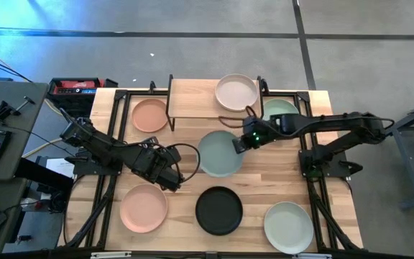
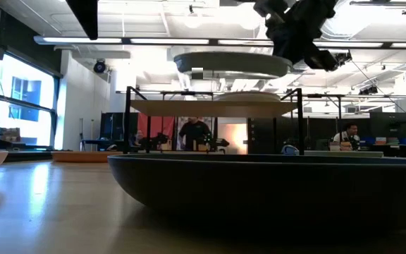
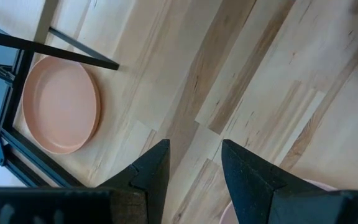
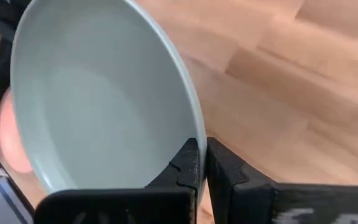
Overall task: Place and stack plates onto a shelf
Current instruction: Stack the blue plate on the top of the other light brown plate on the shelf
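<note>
Pinching the green plate point(image 1: 219, 153) by its rim, the right claw point(image 1: 238, 143) should carry it level onto the shelf point(image 1: 192, 101) plate point(image 1: 236, 91); the left claw point(image 3: 192, 163), spread, waits.

Overhead looking down, table-level looking across, two wrist close-ups

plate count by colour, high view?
Peach/pink plates: 2, one beside the shelf at, one near the front at
Pale cream-pink plate: 1, on the shelf
Pale green plates: 3, one held by the right gripper at, one behind that arm, one at the front right
Black plate: 1
Total: 7 plates
</note>
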You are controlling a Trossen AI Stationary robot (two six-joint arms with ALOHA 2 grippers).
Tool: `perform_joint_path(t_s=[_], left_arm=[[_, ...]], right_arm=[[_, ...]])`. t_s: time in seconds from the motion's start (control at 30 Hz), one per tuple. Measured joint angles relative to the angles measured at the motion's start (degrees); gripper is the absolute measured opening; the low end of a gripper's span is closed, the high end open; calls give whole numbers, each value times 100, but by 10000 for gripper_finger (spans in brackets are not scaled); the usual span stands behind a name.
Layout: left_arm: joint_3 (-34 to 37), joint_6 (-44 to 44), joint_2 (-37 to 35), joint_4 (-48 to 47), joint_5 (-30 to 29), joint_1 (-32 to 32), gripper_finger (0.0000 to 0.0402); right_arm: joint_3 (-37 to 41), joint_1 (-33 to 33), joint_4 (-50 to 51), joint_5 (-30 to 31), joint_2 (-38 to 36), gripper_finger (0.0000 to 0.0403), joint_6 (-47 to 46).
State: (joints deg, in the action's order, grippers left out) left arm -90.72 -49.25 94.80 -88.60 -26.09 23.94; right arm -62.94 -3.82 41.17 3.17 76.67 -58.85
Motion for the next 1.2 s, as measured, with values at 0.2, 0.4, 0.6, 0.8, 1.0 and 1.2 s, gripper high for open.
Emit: perform_joint_path(t_s=[0.2, 0.4, 0.6, 0.8, 1.0, 1.2], left_arm=[[0, 0, 0, 36, -51, -79, 133], [0, -2, 0, 44, -63, -235, 133], [0, 4, 0, 47, -80, -460, 133], [0, 101, 0, 55, -150, -677, 133], [0, 135, 0, 57, -153, -878, 133], [0, 151, 0, 66, -157, -1035, 133]], right_arm=[[0, -621, -88, -54, -416, 0, 520], [0, -1604, -392, -379, -706, 0, 1197], [-354, -2638, -457, -543, -725, 0, 1875], [-1166, -3674, -382, -604, -574, 0, 2451], [-2101, -4476, 124, -958, -83, 0, 2955], [-2678, -4876, 978, -1430, 661, 0, 3422]])
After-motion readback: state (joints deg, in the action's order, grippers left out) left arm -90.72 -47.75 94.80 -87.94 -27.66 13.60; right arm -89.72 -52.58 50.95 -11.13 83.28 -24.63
